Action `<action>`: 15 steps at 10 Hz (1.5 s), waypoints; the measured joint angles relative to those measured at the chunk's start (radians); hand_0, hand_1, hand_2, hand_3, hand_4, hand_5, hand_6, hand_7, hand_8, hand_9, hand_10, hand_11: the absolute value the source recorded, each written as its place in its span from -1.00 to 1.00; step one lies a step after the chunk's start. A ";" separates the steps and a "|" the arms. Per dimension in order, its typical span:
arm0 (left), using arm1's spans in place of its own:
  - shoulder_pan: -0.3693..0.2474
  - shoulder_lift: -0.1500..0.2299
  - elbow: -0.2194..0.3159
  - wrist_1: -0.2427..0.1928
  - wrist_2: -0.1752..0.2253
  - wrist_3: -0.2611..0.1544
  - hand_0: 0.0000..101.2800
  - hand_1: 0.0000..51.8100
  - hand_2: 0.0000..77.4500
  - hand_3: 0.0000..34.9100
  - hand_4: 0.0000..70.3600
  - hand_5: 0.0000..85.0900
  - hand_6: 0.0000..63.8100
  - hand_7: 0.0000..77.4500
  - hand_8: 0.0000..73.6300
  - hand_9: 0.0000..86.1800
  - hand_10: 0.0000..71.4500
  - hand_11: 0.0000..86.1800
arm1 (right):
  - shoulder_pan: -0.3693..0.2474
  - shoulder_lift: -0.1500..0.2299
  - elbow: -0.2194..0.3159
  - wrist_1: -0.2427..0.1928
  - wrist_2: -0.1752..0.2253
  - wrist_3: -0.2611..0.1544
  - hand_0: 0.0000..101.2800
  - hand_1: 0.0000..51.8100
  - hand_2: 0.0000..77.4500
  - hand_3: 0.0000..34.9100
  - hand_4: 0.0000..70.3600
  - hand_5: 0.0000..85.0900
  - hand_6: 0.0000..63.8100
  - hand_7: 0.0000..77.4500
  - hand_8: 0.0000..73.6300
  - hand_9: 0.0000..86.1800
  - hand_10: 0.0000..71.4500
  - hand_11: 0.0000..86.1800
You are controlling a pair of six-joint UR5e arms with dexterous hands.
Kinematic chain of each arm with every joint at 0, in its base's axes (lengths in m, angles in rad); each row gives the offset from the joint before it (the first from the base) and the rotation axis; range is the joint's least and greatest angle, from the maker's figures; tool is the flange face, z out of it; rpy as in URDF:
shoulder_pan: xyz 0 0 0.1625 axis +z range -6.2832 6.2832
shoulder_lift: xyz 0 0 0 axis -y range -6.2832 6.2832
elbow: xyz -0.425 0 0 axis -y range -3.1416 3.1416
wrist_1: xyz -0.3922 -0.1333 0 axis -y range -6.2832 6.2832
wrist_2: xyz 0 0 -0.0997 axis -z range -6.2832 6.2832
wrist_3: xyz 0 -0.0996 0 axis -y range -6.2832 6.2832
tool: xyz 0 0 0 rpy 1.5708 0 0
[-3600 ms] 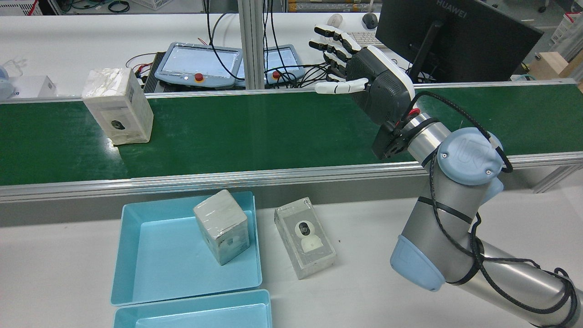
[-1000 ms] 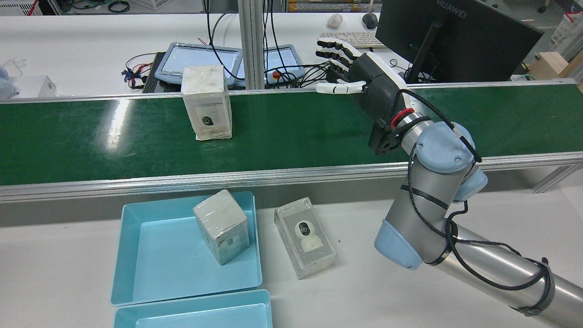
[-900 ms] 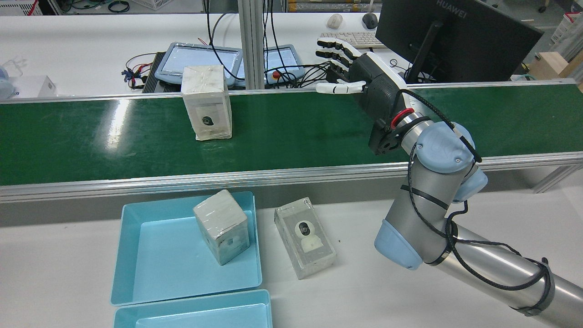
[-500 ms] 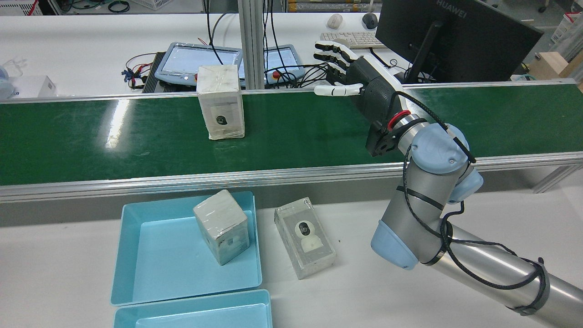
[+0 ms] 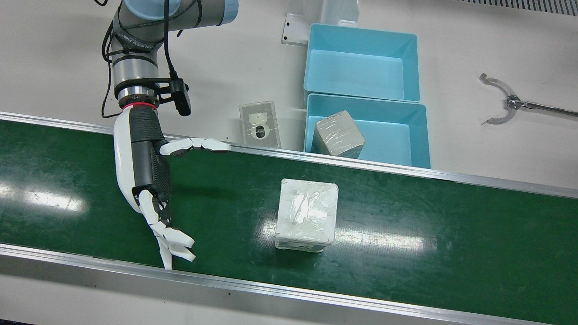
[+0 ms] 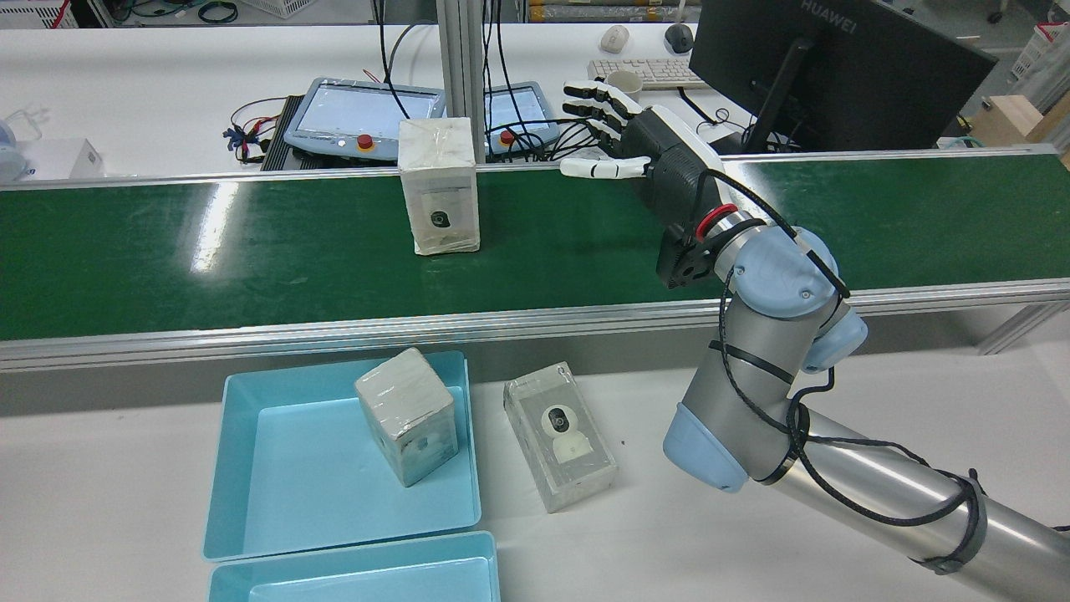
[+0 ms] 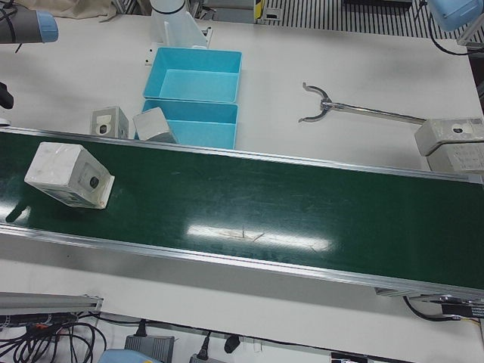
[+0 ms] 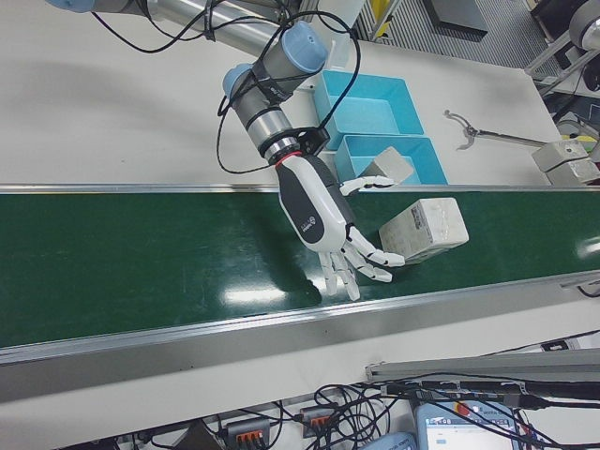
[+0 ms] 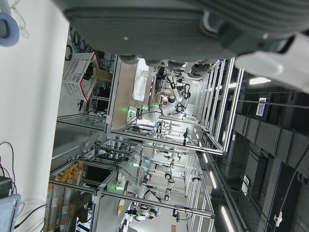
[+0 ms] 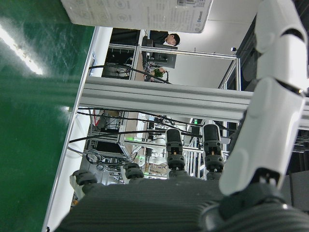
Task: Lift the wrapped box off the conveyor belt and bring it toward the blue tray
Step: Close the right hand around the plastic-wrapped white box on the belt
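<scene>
Standing upright on the green conveyor belt [image 6: 251, 251], the wrapped box [image 6: 439, 185] sits apart from the right hand [image 6: 648, 159], whose fingers [image 6: 589, 96] are spread and released, holding nothing; the blue tray [image 6: 251, 468] lies on the counter [image 6: 125, 502] beside the belt

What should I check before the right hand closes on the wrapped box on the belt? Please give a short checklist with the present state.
1. Right hand open, fingers spread: ok.
2. Hand holds nothing: ok.
3. Wrapped box upright on the conveyor belt: ok.
4. Box between the fingers: not ok, it stands apart, beside the hand.
5. Blue tray has bare floor: ok, though another wrapped box stands in it.
6. Belt stopped: not ok, it is running.
</scene>
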State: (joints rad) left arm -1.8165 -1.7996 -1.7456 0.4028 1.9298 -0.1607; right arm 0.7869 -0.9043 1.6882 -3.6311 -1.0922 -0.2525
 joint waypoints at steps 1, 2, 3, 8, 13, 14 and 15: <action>0.000 0.000 0.000 0.000 0.000 0.000 -1.00 -1.00 -0.97 -1.00 -0.98 -0.99 -0.98 -0.99 -0.99 -0.99 -1.00 -1.00 | -0.002 0.007 -0.014 0.009 0.000 0.000 -0.18 -0.58 -0.55 0.71 -0.80 -0.44 -1.00 -0.48 -0.99 -0.86 -0.95 -0.94; 0.000 0.000 0.000 0.000 0.000 0.000 -1.00 -1.00 -0.99 -1.00 -0.98 -0.99 -0.98 -0.99 -0.99 -0.99 -1.00 -1.00 | -0.005 0.014 -0.026 0.016 0.000 0.000 -0.18 -0.58 -0.55 0.71 -0.80 -0.44 -1.00 -0.48 -0.99 -0.86 -0.95 -0.94; 0.000 0.000 0.000 0.000 0.000 0.000 -1.00 -1.00 -0.99 -1.00 -0.98 -0.99 -0.98 -0.99 -0.99 -0.99 -1.00 -1.00 | -0.009 0.019 -0.033 0.020 0.000 0.000 -0.18 -0.58 -0.55 0.70 -0.77 -0.41 -1.00 -0.46 -0.99 -0.86 -0.95 -0.94; 0.000 0.000 0.000 0.000 0.000 0.000 -1.00 -1.00 -0.99 -1.00 -0.98 -0.99 -0.98 -0.99 -0.99 -1.00 -1.00 -1.00 | -0.016 0.029 -0.046 0.023 0.000 0.001 -0.18 -0.58 -0.55 0.70 -0.77 -0.41 -1.00 -0.45 -0.99 -0.86 -0.95 -0.92; 0.000 0.000 0.000 0.000 0.000 0.000 -1.00 -1.00 -0.99 -1.00 -0.98 -0.99 -1.00 -0.99 -0.99 -0.99 -1.00 -1.00 | -0.021 0.030 -0.048 0.024 0.000 0.001 -0.18 -0.58 -0.52 0.76 -0.77 -0.37 -1.00 -0.45 -0.99 -0.91 -0.88 -0.87; 0.000 0.000 0.000 0.000 0.000 0.000 -1.00 -1.00 -0.97 -1.00 -0.98 -0.99 -0.98 -0.99 -0.99 -1.00 -1.00 -1.00 | -0.021 0.030 -0.049 0.029 0.000 0.001 -0.17 -0.49 -0.44 0.75 -0.69 -0.31 -1.00 -0.45 -0.99 -0.92 -0.88 -0.85; 0.000 0.000 0.000 0.000 0.000 0.000 -1.00 -1.00 -0.97 -1.00 -0.98 -0.99 -0.98 -0.99 -0.99 -1.00 -1.00 -1.00 | -0.021 0.030 -0.052 0.038 0.000 0.002 -0.17 -0.49 -0.44 0.75 -0.69 -0.31 -1.00 -0.45 -0.99 -0.92 -0.88 -0.85</action>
State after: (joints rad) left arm -1.8165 -1.7996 -1.7456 0.4028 1.9298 -0.1607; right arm 0.7656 -0.8745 1.6366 -3.5931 -1.0922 -0.2508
